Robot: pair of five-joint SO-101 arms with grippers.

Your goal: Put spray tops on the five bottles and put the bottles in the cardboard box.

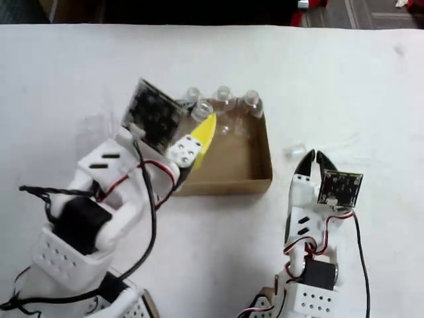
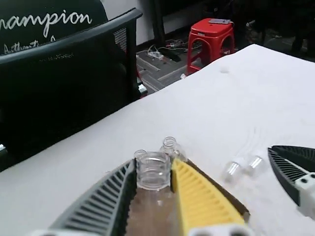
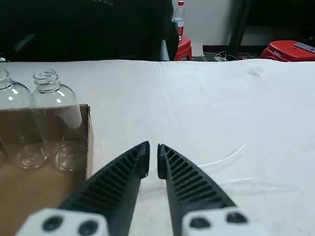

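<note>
White table (image 1: 344, 79); cardboard box (image 1: 225, 184) mid-table; left gripper (image 2: 153, 172) over box, jaws clamped on neck of clear bottle (image 2: 153, 164), long axis upright, open mouth up; right gripper (image 3: 152, 157) beside box, jaws nearly closed, empty; other bottles (image 1: 223, 96) upright along box's far wall; spray tops (image 1: 295, 151) on table.

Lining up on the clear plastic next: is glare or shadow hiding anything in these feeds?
High view: the bright white table nearly swallows the clear parts right of the box. Left wrist view: no glare; the bottle in the left gripper shows plainly. Right wrist view: bottles stand out against the box, but the thin tube on the table is faint.
</note>
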